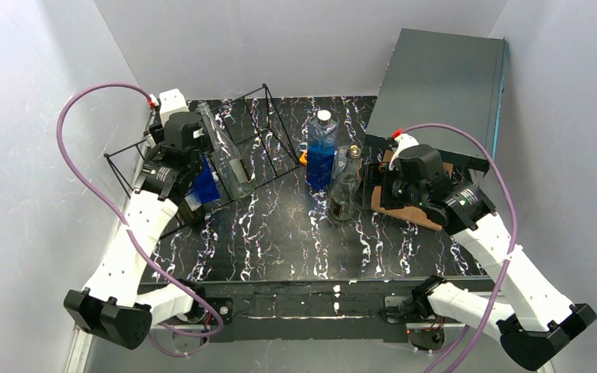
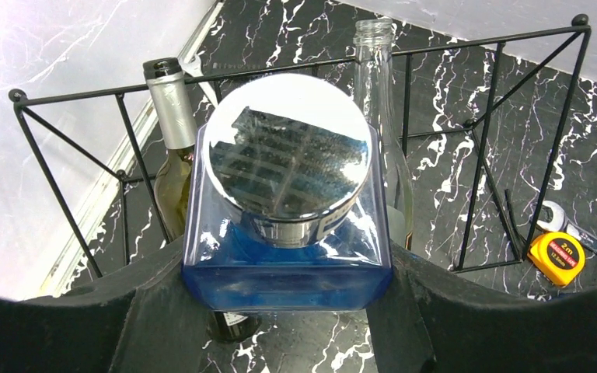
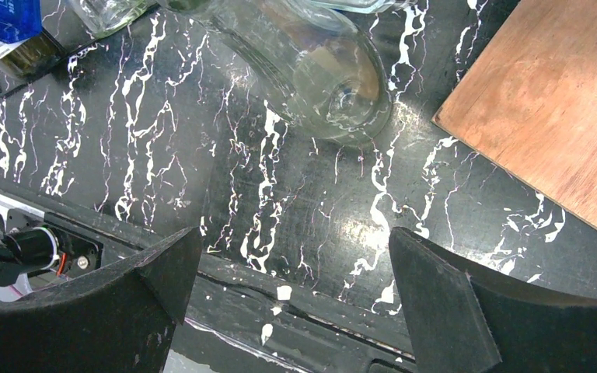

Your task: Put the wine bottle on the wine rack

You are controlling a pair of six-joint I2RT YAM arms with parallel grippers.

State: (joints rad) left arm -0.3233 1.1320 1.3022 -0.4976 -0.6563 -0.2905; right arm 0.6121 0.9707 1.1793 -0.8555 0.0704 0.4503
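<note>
"So, how many bottles in all?"

"Five. A square blue glass bottle with a round mirror-chrome cap (image 2: 288, 167) is pinched at its shoulders by the left gripper (image 2: 289, 268), cap towards the wrist camera."

"Where is it?"

"At the near end of the black thin-wire rack (image 2: 435, 49). Whether it rests on the wires, I cannot tell. Two bottles lie just behind it in the rack: a greenish one with a silver foil neck (image 2: 165, 109) and a clear, uncapped one (image 2: 379, 85)."

"And the other two?"

"Upright on the black white-veined table (image 1: 280, 241), close together: a tall blue bottle with a white cap (image 1: 322, 148) and a clear glass bottle (image 1: 346, 183)."

"The right gripper (image 3: 294, 241)?"

"Fingers spread wide with nothing between them, well above the table just beside that clear bottle."

"Anything else?"

"One brown wooden board (image 3: 552, 116) under the right arm, one dark grey box (image 1: 443, 85) behind it, one yellow tape measure (image 2: 557, 258) and one silver wrench (image 2: 560, 217) beside the rack."
</note>
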